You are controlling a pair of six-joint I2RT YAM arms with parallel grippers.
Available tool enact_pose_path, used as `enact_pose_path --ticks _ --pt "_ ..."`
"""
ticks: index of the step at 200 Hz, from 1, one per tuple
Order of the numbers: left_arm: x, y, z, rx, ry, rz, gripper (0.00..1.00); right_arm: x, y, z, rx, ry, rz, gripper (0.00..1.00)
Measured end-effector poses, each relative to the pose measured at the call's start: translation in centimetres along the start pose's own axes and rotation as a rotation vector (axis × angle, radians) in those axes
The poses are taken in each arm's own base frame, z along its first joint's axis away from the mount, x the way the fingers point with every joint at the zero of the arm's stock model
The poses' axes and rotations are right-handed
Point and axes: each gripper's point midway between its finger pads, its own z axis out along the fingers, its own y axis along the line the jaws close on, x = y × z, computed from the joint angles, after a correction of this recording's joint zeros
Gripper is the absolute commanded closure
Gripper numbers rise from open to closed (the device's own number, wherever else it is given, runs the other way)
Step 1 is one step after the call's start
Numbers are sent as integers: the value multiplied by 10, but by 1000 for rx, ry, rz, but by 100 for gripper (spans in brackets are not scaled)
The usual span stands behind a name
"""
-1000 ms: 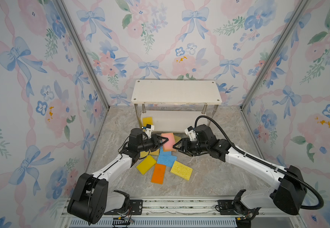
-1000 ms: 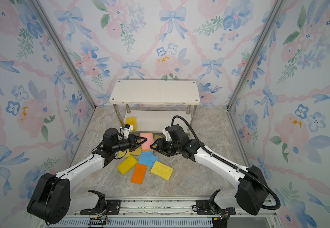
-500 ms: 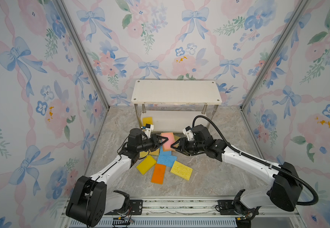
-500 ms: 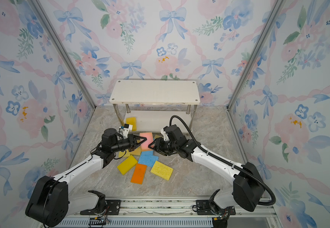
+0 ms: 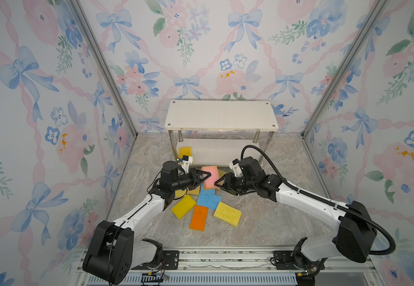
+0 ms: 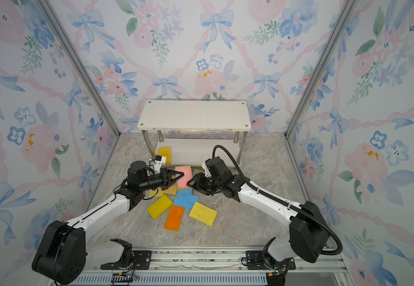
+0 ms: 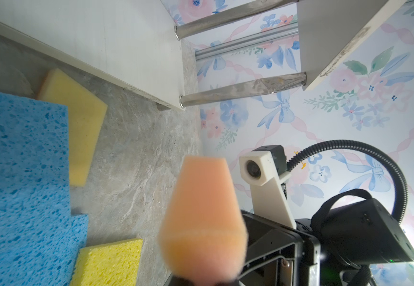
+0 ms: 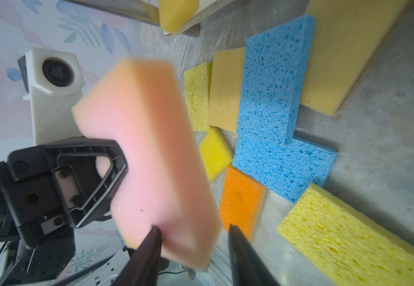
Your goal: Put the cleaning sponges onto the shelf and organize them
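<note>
Over the loose sponges (image 5: 208,201), my left gripper (image 5: 204,177) squeezes a soft pink foam block (image 5: 210,178); right gripper (image 8: 194,231) gapes round its free end.

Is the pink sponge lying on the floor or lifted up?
Lifted: the left gripper is shut on the pink sponge, holding it above the blue sponges; the right gripper straddles its other end, open.
</note>
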Motion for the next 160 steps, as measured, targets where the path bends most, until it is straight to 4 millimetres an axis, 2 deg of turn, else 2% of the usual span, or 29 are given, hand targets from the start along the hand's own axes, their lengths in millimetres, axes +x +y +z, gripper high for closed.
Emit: enact_pose_path --ticks 42,73,90,120,132,160 --pt "3 4 -1 1 0 -24 88 -1 3 3 -11 1 5 64" --pt "2 3 -1 5 -3 -30 88 -2 6 3 -24 -2 2 81" --pt "2 3 -1 5 -2 -32 85 -1 7 3 -26 -1 -1 84" --pt "1 4 -1 3 -11 -36 55 -1 7 3 -26 -1 -5 85" --pt "2 6 -3 -1 -20 -35 39 -2 7 3 -24 -6 -5 85" --pt "-3 21 -17 -102 -81 -36 18 -6 5 3 -10 -33 -5 85"
